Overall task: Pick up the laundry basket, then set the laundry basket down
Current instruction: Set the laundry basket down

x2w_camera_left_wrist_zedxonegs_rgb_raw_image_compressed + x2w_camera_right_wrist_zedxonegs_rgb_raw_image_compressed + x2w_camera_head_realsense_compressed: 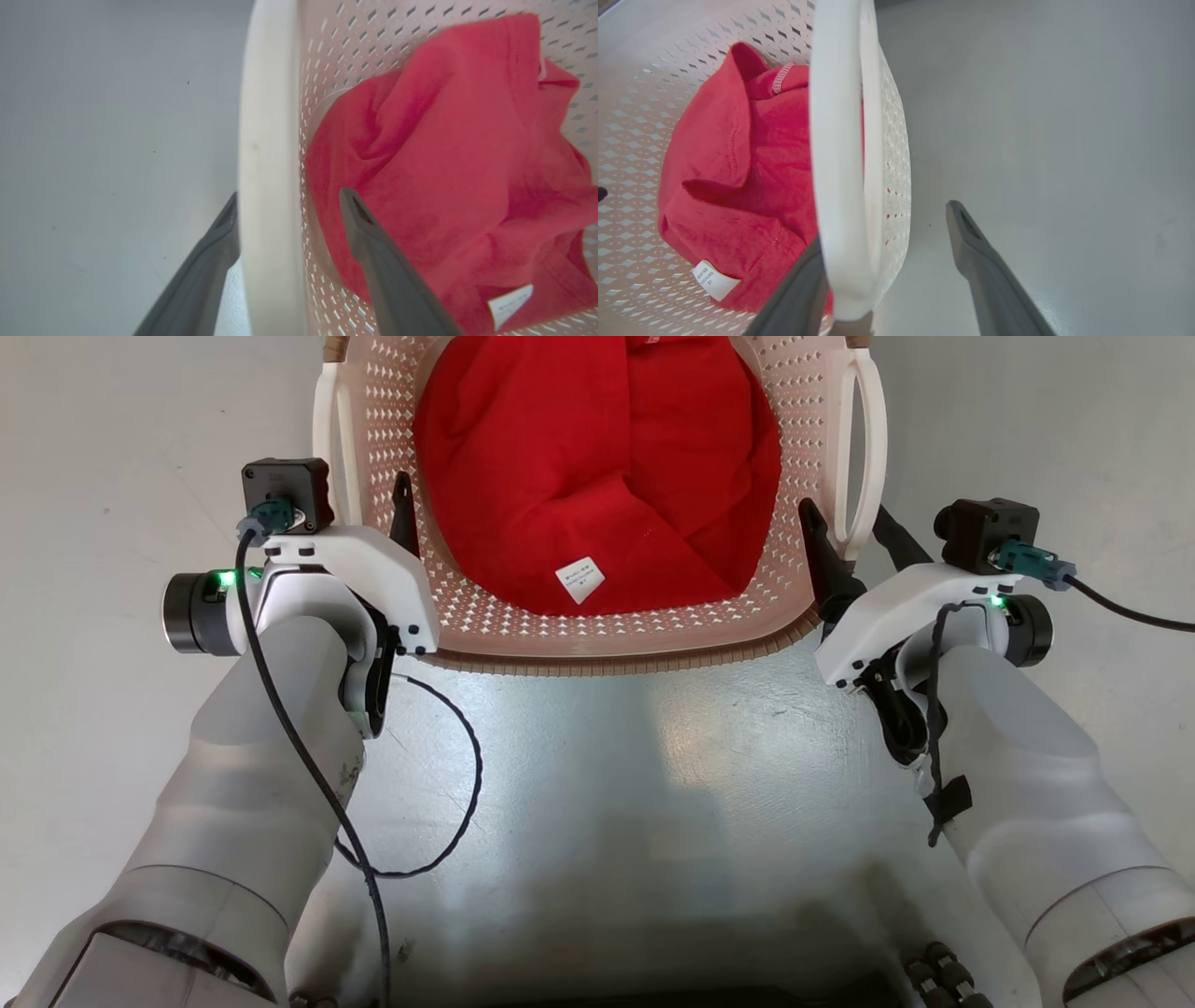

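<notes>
Readying a two-armed lift, jaws not yet closed.

Head view: the small cream-white perforated plastic laundry basket (607,653) with a brown woven-look rim, holding a crumpled red cloth (597,467), seems to rest on the grey floor (607,784) between the left gripper (373,509) and right gripper (843,527). Left wrist view: jaws open astride the white loop handle (268,140), one finger inside. Right wrist view: jaws open too, the outer finger (971,238) well off the other loop handle (838,163). Lifting before both close, or closing unevenly, could tip the basket and spill the cloth.
</notes>
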Available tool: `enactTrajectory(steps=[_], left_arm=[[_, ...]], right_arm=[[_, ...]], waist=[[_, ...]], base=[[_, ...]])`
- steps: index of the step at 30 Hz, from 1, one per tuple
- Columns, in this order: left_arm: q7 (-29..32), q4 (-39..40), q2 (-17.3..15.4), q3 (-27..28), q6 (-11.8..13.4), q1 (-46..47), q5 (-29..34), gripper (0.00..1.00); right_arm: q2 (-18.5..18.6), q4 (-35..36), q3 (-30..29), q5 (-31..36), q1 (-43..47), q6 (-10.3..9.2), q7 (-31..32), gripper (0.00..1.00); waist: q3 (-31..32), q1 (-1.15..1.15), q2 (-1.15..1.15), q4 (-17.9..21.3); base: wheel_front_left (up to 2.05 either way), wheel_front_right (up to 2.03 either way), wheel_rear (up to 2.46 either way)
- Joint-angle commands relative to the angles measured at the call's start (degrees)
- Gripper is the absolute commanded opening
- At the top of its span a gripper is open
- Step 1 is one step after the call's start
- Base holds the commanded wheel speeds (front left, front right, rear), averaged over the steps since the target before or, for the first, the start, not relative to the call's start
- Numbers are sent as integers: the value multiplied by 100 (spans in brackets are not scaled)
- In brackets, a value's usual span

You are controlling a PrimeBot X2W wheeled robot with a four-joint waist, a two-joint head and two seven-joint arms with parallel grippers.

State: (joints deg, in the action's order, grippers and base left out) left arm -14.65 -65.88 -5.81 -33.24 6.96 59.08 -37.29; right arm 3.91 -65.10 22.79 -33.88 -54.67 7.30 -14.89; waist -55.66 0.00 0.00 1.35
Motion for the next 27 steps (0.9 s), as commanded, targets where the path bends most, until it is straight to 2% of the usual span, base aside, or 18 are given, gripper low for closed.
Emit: enactTrajectory(steps=[1,17,27], left_arm=[[-35,53,-155,115,-18,-113,84,100],[-35,183,-132,298,-51,-200,191,100],[-35,254,-84,527,-95,-451,214,100]], right_arm=[[-103,49,43,39,283,19,-11,100],[-103,291,-92,210,319,19,-11,100],[-103,630,-492,484,548,19,-11,100]], waist=[[1,0,0,1],[101,0,0,-29],[536,0,0,-12]], base=[[0,0,0],[0,0,0],[0,0,0]])
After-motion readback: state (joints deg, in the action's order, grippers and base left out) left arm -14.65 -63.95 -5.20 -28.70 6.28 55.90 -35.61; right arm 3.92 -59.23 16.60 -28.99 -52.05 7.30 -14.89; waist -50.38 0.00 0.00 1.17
